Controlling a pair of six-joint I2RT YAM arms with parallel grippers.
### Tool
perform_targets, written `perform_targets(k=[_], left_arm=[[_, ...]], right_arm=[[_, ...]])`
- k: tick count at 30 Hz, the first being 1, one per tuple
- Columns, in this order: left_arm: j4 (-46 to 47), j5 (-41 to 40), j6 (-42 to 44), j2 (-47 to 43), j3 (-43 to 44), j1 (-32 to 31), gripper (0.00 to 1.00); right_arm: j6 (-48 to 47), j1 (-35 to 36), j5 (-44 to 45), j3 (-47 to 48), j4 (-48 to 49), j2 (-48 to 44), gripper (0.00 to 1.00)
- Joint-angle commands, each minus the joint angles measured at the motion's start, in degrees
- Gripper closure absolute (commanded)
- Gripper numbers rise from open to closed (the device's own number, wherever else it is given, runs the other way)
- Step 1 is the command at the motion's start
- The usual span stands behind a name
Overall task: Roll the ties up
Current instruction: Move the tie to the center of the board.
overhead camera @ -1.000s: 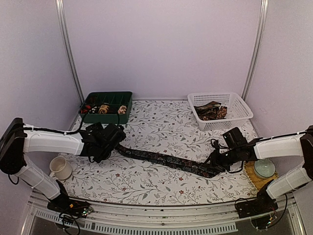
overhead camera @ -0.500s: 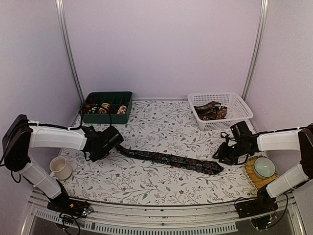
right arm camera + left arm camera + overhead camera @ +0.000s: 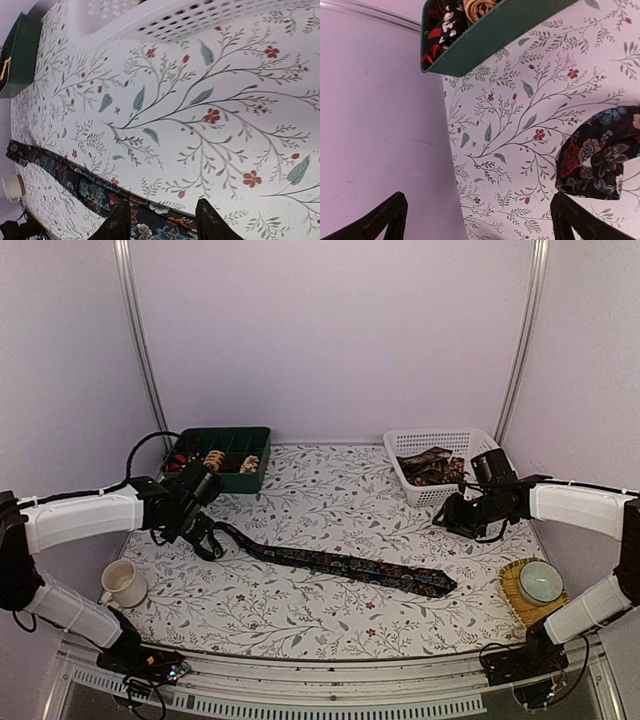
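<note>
Tie laid flat, both grippers off it, rolling not yet begun

Our left gripper (image 3: pixel 480 220) stands wide open and empty just beside the left end of the tie (image 3: pixel 340 565), which lies stretched slantwise across the table (image 3: pixel 330 495); our right gripper (image 3: pixel 165 220) hangs with fingers parted, holding nothing, near the basket (image 3: pixel 495 455) and apart from the tie's other end. We judge the roll is about to start: next, one gripper must pinch an end and turn it over on itself. The green tray (image 3: pixel 215 482) at the back left holds rolled ties (image 3: pixel 213 461); the white basket holds a heap of loose ties (image 3: pixel 430 468)
</note>
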Motion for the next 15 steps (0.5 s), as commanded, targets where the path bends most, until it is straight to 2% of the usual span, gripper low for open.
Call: perform_targets(k=[1, 4, 7, 11, 15], left_arm=[[0.63, 8.34, 1.3, 1.37, 1.62, 0.59, 0.0], [0.66, 14.64, 3.3, 2.7, 2.02, 1.07, 0.0], [0.89, 17.18, 4.38, 4.04, 2.55, 2.4, 0.0], [0.65, 16.62, 5.27, 6.44, 3.68, 3.06, 0.0], [-0.08, 14.31, 4.9, 8.87, 4.95, 3.12, 0.0]], right_arm=[[-1.84, 8.01, -2.84, 1.68, -2.77, -3.96, 0.55], [0.01, 12.55, -7.35, -0.49, -1.44, -2.1, 0.55], [1.35, 15.44, -9.28, -3.71, 0.23, -0.9, 0.55], [3.13, 15.71, -11.83, -7.47, 2.75, 0.61, 0.55], [3.53, 15.72, -10.65, -9.08, 3.05, 2.51, 0.54]])
